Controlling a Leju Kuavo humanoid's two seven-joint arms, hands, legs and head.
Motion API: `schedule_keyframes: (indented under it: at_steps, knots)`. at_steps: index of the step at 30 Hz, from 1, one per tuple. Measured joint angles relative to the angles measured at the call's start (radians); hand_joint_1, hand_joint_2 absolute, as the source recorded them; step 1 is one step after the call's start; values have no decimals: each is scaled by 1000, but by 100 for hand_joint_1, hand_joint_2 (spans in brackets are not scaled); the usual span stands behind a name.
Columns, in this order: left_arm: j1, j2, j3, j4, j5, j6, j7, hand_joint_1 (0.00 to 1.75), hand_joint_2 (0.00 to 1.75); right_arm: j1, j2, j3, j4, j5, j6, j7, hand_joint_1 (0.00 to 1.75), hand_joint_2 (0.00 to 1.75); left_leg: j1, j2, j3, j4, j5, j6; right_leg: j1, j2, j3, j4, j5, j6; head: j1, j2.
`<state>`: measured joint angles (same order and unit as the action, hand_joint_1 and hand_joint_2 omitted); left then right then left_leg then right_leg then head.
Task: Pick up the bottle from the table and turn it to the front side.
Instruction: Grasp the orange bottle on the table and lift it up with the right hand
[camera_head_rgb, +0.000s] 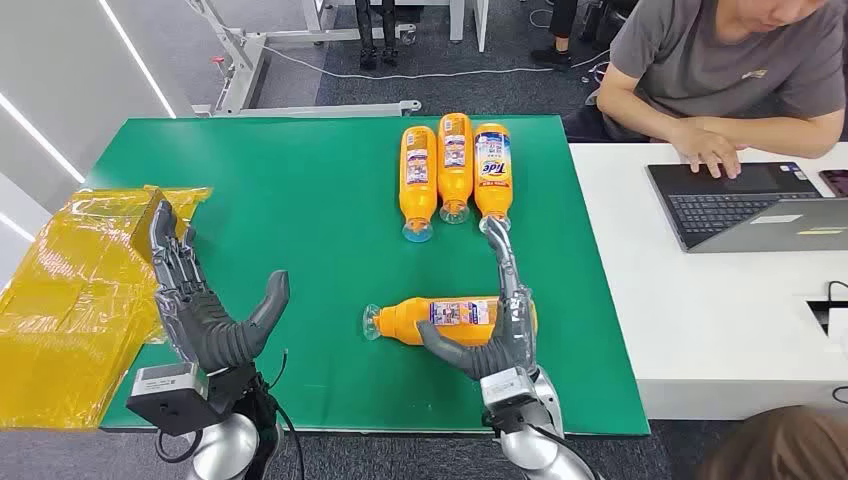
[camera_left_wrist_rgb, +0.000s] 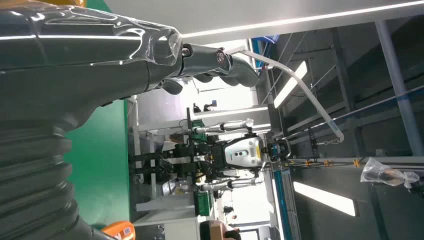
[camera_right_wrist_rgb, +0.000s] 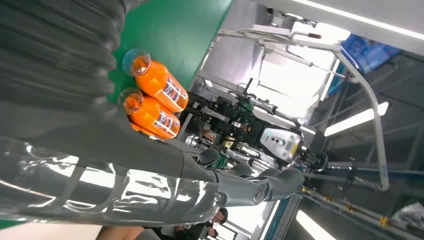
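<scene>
Bottle (camera_head_rgb: 450, 317) lying on its side on the green worktop (camera_head_rgb: 300, 200), long axis running across the robot's front, cap end toward the robot's left, base below the right hand (camera_head_rgb: 500, 325). Right hand held open over the base end: thumb out over the near side, fingers (camera_head_rgb: 505, 265) stretched over the far side and pointing away toward the back row. Whether the hand is resting on the bottle or not touching it cannot be judged; bottle apparently not lifted off the surface yet. Label partly showing on the upward face, so probably needs a roll about the long axis to bring the front side up. Left hand (camera_head_rgb: 200, 310) held well apart to the left, fingers spread, thumb out, holding nothing, hovering over bare green near the yellow plastic sheet (camera_head_rgb: 70, 290). Right hand plainly the nearer one and better placed for the job. Further out, three more orange bottles (camera_head_rgb: 455, 170) lying side by side at the back of the worktop, caps pointing toward the robot, the rightmost cap just beyond the right hand's fingertips; worth watching during any lift or twist. Beyond the green edge, a white desk (camera_head_rgb: 700, 320) with a laptop (camera_head_rgb: 740, 205) and a seated person's hand (camera_head_rgb: 712, 150) on its keys.
</scene>
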<state>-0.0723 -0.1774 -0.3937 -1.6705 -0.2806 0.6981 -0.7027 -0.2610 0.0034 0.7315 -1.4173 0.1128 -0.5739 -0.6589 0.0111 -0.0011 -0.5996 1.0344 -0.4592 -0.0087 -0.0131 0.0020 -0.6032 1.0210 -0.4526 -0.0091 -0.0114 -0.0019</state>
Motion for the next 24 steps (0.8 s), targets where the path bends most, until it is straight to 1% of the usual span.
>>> schedule_keyframes:
  at_steps: [2,4,6,8,10,12,14,18,21,24]
  knots:
    - [0,0,0,0,1,0,0,0,175,-14,-7,1,6,24,15,33,0,175,0,0,0,0,0,0,0,0,0,0,0,0,0,0]
    - [0,0,0,0,3,0,0,0,175,-44,-21,4,18,80,52,101,0,175,0,0,0,0,1,1,0,0,0,0,1,1,0,0]
    - [0,0,0,0,5,0,0,0,175,-83,-36,8,32,145,112,179,0,175,0,0,0,0,1,1,0,0,0,0,1,1,0,0]
    - [0,1,0,0,7,0,0,0,175,-131,-53,16,51,220,207,256,0,175,0,0,0,0,1,1,0,0,0,0,1,1,0,0]
    - [0,3,0,0,11,0,0,0,175,-187,-71,28,81,304,342,320,0,175,0,0,0,1,2,2,0,0,0,0,2,1,0,0]
    - [0,4,0,0,14,0,0,0,175,-244,-87,43,124,373,475,357,0,175,0,0,0,1,2,2,0,-1,0,0,2,0,0,0]
    - [0,6,0,-2,14,0,0,0,175,-298,-98,60,174,418,567,366,0,175,0,0,0,1,2,2,0,-1,0,0,2,1,0,0]
    - [1,9,0,-5,14,0,0,0,175,-392,-113,102,284,471,696,338,0,175,0,0,0,1,2,2,0,-1,0,0,2,1,0,0]
    - [1,11,0,-6,23,0,0,0,175,-451,-124,138,361,491,763,315,0,175,0,-1,0,1,2,2,0,-1,0,0,2,1,0,0]
    - [1,14,0,-6,40,0,0,0,175,-497,-140,171,431,503,810,305,0,175,0,-1,0,2,2,2,0,-1,0,0,2,1,0,0]
